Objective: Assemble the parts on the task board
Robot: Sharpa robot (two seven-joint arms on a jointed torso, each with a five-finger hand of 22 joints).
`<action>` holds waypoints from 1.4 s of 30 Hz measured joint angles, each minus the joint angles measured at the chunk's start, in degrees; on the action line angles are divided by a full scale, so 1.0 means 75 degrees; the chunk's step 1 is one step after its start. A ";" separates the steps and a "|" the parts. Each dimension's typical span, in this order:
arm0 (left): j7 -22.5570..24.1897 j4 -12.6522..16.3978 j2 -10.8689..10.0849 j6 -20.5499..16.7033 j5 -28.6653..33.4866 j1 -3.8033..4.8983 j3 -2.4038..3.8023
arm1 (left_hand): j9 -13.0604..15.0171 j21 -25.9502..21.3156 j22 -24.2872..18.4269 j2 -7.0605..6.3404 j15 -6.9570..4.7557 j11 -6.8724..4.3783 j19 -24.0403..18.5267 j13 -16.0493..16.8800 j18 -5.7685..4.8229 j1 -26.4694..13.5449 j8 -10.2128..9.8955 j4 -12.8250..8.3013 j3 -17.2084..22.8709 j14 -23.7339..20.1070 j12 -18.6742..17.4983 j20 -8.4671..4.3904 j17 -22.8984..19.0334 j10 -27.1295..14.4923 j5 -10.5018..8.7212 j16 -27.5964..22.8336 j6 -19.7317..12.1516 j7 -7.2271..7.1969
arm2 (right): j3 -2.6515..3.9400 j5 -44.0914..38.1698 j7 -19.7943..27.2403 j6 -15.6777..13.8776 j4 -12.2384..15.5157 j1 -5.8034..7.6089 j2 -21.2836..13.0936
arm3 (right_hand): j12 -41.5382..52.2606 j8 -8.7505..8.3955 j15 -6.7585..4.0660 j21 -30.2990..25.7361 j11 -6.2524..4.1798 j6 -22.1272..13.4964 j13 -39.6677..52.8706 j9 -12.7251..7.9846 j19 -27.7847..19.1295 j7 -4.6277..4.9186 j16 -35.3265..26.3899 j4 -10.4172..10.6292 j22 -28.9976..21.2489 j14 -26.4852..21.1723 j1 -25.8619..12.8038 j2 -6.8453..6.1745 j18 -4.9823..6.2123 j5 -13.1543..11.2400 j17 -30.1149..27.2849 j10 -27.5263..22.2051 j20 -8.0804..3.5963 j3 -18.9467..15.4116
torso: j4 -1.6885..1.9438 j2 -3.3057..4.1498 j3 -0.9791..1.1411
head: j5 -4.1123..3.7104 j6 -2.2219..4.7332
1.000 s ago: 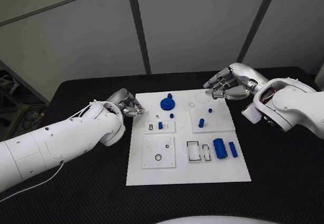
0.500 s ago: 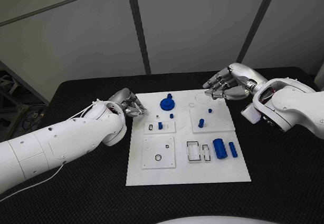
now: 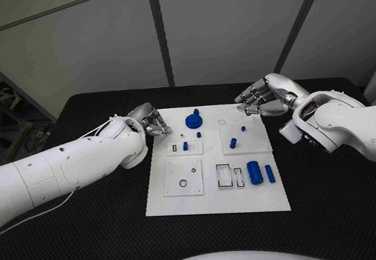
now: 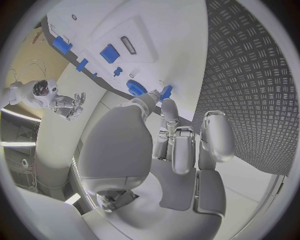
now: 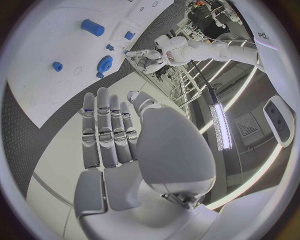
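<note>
The flat white rectangular task board [image 3: 217, 192] is lying in the middle of the black table [image 3: 91, 237], carrying small blue plastic parts: a blue gear-shaped piece [image 3: 193, 119] near its far edge, a short blue peg [image 3: 233, 142] standing mid-board, and two blue cylinders [image 3: 261, 173] lying side by side toward its right edge. The silver left hand [image 3: 149, 122] is hovering at the board's far left corner, fingers partly curled, holding a small blue part at its fingertips. The silver right hand [image 3: 258, 99] is hanging over the far right corner, fingers loosely extended together, empty. No readable writing is showing.
</note>
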 measured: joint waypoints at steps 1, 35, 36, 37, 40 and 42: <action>-0.0003 -0.0011 0.0014 0.0017 -0.0016 0.0000 0.0000 | 0.0000 0.0000 0.0000 0.0000 0.0000 0.0000 0.0000 -0.0002 0.0000 0.0000 0.0000 0.0000 0.0000 0.0000 0.0000 0.0000 0.0000 0.0000 0.0000 0.0000 0.0000 0.0000 | 0.0000 0.0000 0.0000 0.0000 -0.0002 0.0000 0.0001 | 0.0000 0.0000 0.0000 0.0000 0.0000 0.0000 0.0000 0.0000 0.0000 0.0000 0.0000 0.0000 0.0000 0.0000 0.0000 0.0000 0.0000 0.0000 0.0000 0.0000 0.0000 0.0000 | -0.0001 0.0000 0.0000 | -0.0001 -0.0004; -0.0008 0.0026 0.0071 0.0354 -0.0379 0.0001 -0.0002 | 0.0070 -0.0133 -0.0001 -0.0340 0.0000 0.0056 -0.0001 -0.0256 -0.0001 -0.0261 0.0108 0.0159 -0.0437 0.0000 -0.0051 0.0000 0.0000 -0.0112 0.0000 0.0000 0.0165 0.0003 | 0.0000 0.0000 0.0003 0.0003 -0.0015 0.0000 0.0013 | -0.0028 -0.0032 0.0000 -0.0029 0.0000 0.0000 -0.0006 0.0000 0.0000 0.0000 0.0000 0.0000 0.0002 0.0000 0.0000 0.0000 0.0000 0.0000 -0.0003 0.0000 0.0000 0.0000 | 0.0009 -0.0007 -0.0001 | -0.0018 0.0020; -0.0008 0.0026 0.0071 0.0364 -0.0383 0.0001 -0.0002 | 0.0060 -0.0133 -0.0001 -0.0340 0.0000 0.0056 -0.0001 -0.0255 -0.0001 -0.0261 0.0108 0.0159 -0.0438 0.0000 -0.0051 0.0000 0.0000 -0.0112 0.0000 0.0000 0.0165 0.0003 | 0.0000 0.0000 0.0003 0.0003 -0.0015 0.0000 0.0013 | -0.0028 -0.0032 0.0000 -0.0029 0.0000 0.0000 -0.0006 0.0000 0.0000 0.0000 0.0000 0.0000 0.0002 0.0000 0.0000 0.0000 0.0000 0.0000 -0.0003 0.0000 0.0000 0.0000 | 0.0009 -0.0007 -0.0001 | -0.0018 0.0021; -0.0008 0.0026 0.0071 0.0373 -0.0387 0.0001 -0.0002 | 0.0050 -0.0133 -0.0001 -0.0340 0.0000 0.0056 -0.0001 -0.0255 -0.0001 -0.0261 0.0108 0.0163 -0.0466 0.0000 -0.0051 0.0000 0.0000 -0.0111 0.0000 0.0000 0.0165 0.0003 | 0.0000 0.0000 0.0003 0.0003 -0.0014 0.0000 0.0013 | -0.0029 -0.0032 0.0000 -0.0029 0.0000 0.0000 -0.0006 0.0000 0.0000 0.0000 0.0000 0.0000 0.0002 0.0000 0.0000 0.0000 0.0000 0.0000 -0.0003 0.0000 0.0000 0.0000 | 0.0009 -0.0006 0.0000 | -0.0018 0.0023; -0.0010 0.0026 0.0071 0.0395 -0.0400 0.0001 -0.0002 | 0.0036 -0.0133 -0.0001 -0.0347 0.0000 0.0059 -0.0001 -0.0255 -0.0001 -0.0268 0.0096 0.0177 -0.0539 0.0000 -0.0051 0.0000 0.0000 -0.0165 0.0000 0.0000 0.0165 0.0003 | 0.0000 0.0000 0.0003 0.0003 -0.0013 0.0000 0.0012 | -0.0028 -0.0032 0.0000 -0.0029 0.0000 0.0000 -0.0010 0.0000 0.0000 0.0000 0.0000 0.0000 -0.0001 0.0000 0.0000 0.0000 0.0000 0.0000 -0.0003 0.0000 0.0000 0.0000 | 0.0009 -0.0004 -0.0001 | -0.0018 0.0024; -0.0011 0.0027 0.0071 0.0403 -0.0406 0.0001 -0.0002 | 0.0035 -0.0133 -0.0001 -0.0370 0.0000 0.0057 -0.0001 -0.0255 -0.0001 -0.0291 0.0075 0.0189 -0.0596 0.0000 -0.0051 0.0000 0.0000 -0.0167 0.0000 0.0000 0.0178 -0.0010 | 0.0000 0.0000 0.0003 0.0003 -0.0013 0.0000 0.0011 | -0.0028 -0.0032 0.0000 -0.0029 0.0000 0.0000 -0.0014 0.0000 0.0000 0.0000 0.0000 0.0000 -0.0005 0.0000 0.0000 0.0000 0.0000 0.0000 -0.0003 0.0000 0.0000 0.0000 | 0.0009 -0.0004 0.0000 | -0.0018 0.0024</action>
